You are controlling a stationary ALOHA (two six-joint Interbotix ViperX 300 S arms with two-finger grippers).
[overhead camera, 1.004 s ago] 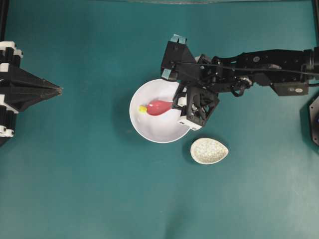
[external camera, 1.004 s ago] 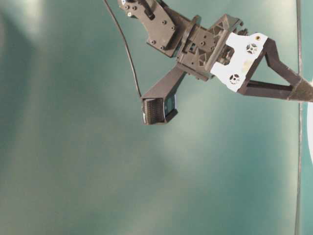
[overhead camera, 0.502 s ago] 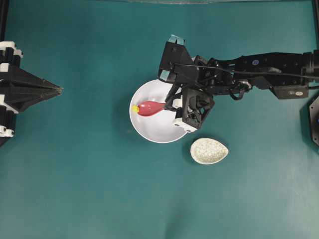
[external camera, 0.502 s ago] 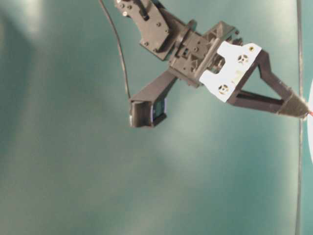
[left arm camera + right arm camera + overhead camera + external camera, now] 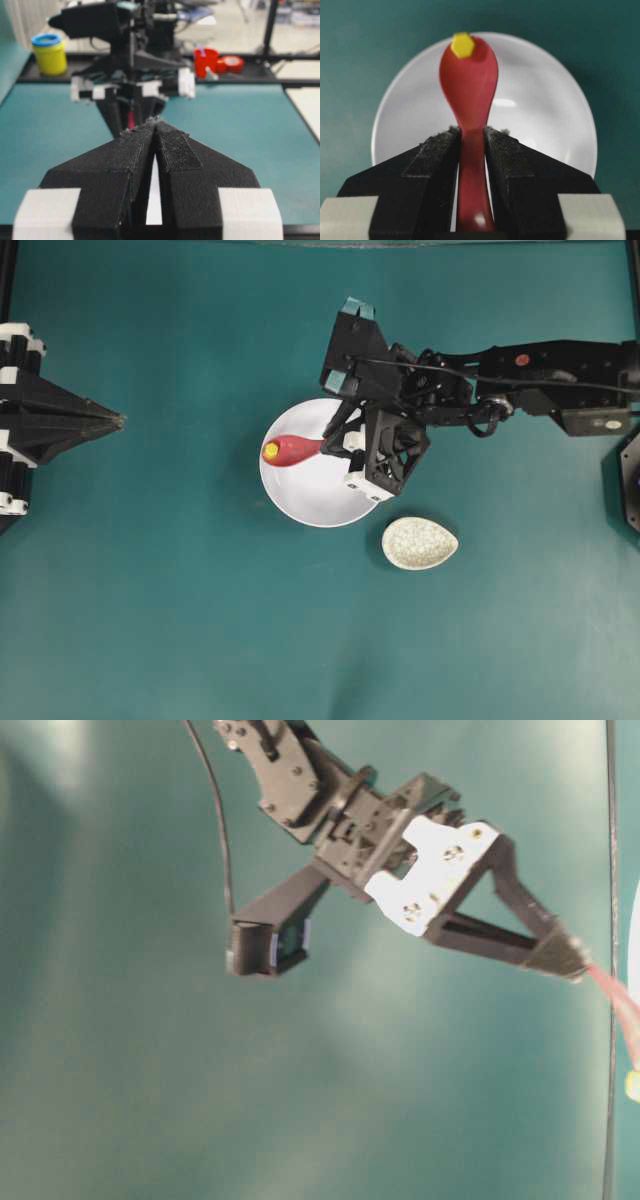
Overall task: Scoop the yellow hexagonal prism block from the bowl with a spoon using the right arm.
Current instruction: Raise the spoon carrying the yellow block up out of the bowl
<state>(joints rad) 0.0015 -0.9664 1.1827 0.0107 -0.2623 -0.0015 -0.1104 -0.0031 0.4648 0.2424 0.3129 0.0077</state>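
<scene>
Right tool point(image 5: 470, 142) clamped on the spoon point(image 5: 469, 85) handle, centre frame. Yellow hexagonal prism block point(image 5: 463, 45) seated at scoop's far tip, above the bowl point(image 5: 545, 115). Scoop apparently made; next, probably a level, slow lift. Left tool point(image 5: 156, 131) pinched together, empty.

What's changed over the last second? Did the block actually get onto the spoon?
Yes. The spoon, clamped in the right gripper, swept leftward across the bowl and its scoop lifted. The yellow hexagonal prism block, which sat just off the scoop's tip, now rides inside the scoop near the front edge. The bowl, the speckled spoon rest and the shut left gripper stayed put.
</scene>
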